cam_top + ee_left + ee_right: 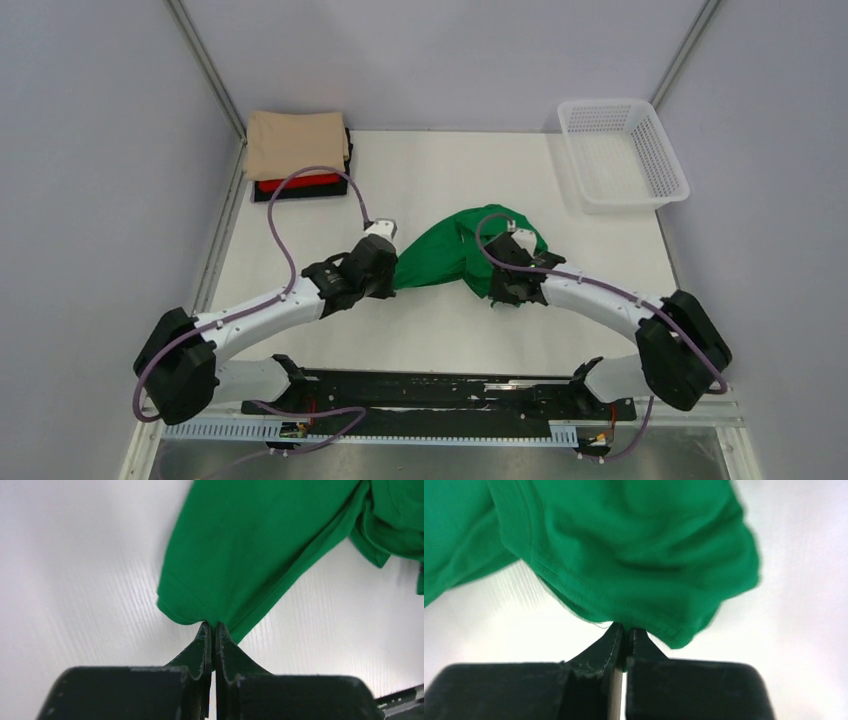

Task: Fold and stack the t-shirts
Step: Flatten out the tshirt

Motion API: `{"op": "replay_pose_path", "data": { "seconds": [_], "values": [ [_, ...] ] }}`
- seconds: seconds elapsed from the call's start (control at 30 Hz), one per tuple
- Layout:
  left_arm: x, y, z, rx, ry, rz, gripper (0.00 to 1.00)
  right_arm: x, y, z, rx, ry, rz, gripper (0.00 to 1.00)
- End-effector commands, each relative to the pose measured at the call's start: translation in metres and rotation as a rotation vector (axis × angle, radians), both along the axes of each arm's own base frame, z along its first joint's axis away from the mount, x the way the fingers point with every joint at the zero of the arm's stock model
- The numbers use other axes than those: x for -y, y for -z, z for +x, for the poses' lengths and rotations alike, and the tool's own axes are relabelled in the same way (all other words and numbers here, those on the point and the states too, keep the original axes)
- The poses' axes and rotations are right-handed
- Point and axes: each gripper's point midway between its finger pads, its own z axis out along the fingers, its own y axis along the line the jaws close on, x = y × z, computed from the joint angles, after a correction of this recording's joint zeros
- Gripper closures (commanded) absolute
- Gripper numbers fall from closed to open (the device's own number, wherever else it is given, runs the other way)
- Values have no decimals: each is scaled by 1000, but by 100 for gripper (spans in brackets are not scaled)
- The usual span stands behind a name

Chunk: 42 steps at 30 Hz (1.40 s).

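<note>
Pinching green t-shirt (pixel 440 255) edges: left jaws clamped on it, right jaws too.

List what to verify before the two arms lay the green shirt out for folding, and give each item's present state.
1. Grip of the left gripper: ok, shut on a hemmed edge of the green t-shirt.
2. Grip of the right gripper: ok, shut on another hemmed edge.
3. Shirt spread flat: not ok, it is bunched between the arms.
4. Matching corners held: cannot tell.
5. Bare table beside the shirt for laying it down: ok.
6. Stack at the far left corner, beige t-shirt over red t-shirt, lying apart from the green one: ok.
</note>
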Motion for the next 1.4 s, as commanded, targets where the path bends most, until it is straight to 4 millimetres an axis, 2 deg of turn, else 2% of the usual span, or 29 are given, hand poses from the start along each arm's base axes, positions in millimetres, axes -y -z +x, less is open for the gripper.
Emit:
{"op": "replay_pose_path", "data": {
  "seconds": [0.0, 0.1, 0.13, 0.17, 0.2, 0.27, 0.3, 0.33, 0.37, 0.5, 0.63, 0.77, 0.83, 0.93, 1.17, 1.3, 1.37],
  "values": [
    [-30, -52, 45, 173, -135, 1, 100, 36, -43, 23, 141, 57, 22, 100],
    [-51, -77, 75, 241, -224, 6, 100, 67, -66, 40, 199, 115, 58, 100],
    [-65, -83, 86, 257, -266, 18, 100, 75, -77, 47, 226, 134, 82, 100],
    [-68, -96, 94, 282, -282, 6, 100, 85, -90, 55, 264, 159, 96, 100],
    [-80, -102, 103, 294, -313, 14, 100, 93, -103, 62, 304, 174, 106, 100],
    [-93, -125, 116, 340, -351, 14, 100, 107, -137, 75, 406, 200, 124, 100],
    [-95, -144, 123, 379, -360, 4, 100, 110, -154, 81, 452, 201, 132, 100],
    [-102, -155, 126, 410, -371, 25, 100, 114, -173, 86, 504, 201, 135, 100],
    [-102, -177, 130, 457, -377, 14, 100, 118, -193, 91, 554, 204, 136, 100],
    [-120, -247, 133, 620, -434, 11, 100, 137, -270, 100, 758, 232, 119, 100],
    [-136, -307, 119, 762, -468, -13, 100, 152, -342, 93, 948, 247, 102, 100],
    [-147, -372, 87, 904, -447, -92, 100, 146, -412, 68, 1124, 171, 144, 100],
    [-151, -403, 68, 977, -423, -142, 100, 145, -451, 44, 1229, 140, 167, 100],
    [-155, -444, 40, 1088, -369, -210, 100, 136, -496, 12, 1355, 40, 204, 100],
    [-153, -507, -29, 1226, -190, -327, 100, 122, -580, -71, 1603, -151, 238, 100],
    [-152, -530, -62, 1286, -111, -388, 100, 113, -611, -118, 1711, -268, 252, 100],
    [-150, -540, -75, 1302, -66, -412, 100, 112, -618, -132, 1739, -293, 244, 100]
  ]
}}
